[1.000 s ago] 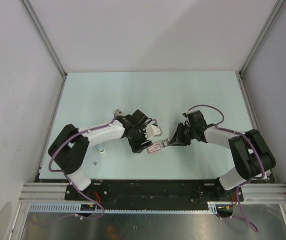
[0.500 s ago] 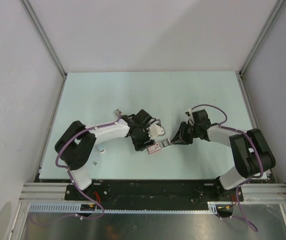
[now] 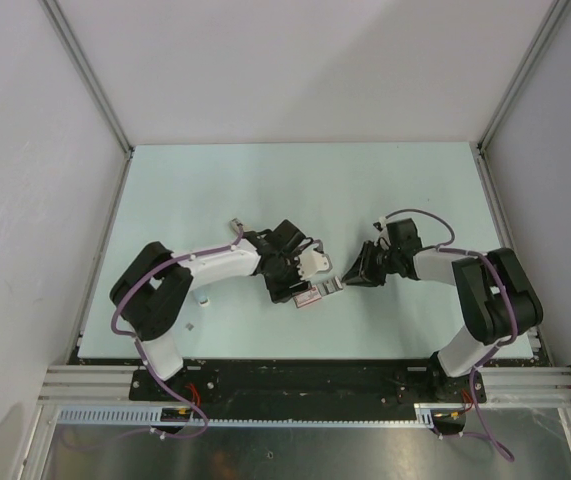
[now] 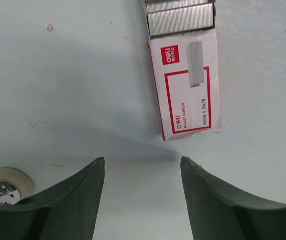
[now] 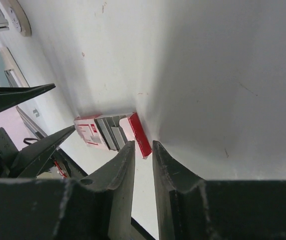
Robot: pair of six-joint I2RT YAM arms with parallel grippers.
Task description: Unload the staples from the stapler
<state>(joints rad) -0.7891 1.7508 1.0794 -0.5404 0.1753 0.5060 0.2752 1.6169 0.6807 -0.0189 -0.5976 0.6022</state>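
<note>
A stapler shows in both wrist views. A white and red staple box (image 3: 310, 292) lies on the table between the grippers, its tray slid out to the right with grey staple strips (image 3: 332, 286) showing. In the left wrist view the box (image 4: 190, 85) lies just beyond my left gripper (image 4: 141, 162), which is open and empty; the staples (image 4: 180, 17) stick out of its far end. My left gripper (image 3: 291, 290) sits at the box's left end. My right gripper (image 5: 143, 145) has its fingers almost together with nothing between them, just short of the tray's red end (image 5: 138, 134). It also shows from above (image 3: 349, 278).
The rounded end of the stapler's base, with its metal plate (image 4: 5, 182), lies on the table left of my left fingers, and shows far off in the right wrist view (image 5: 18, 16). Two small bits (image 3: 191, 326) lie near the left arm's base. The table's front edge (image 3: 305, 358) is close.
My right gripper has barely moved and stays close to the box. The staple tray now stands out of the box's right end. My left arm has shifted slightly right.
</note>
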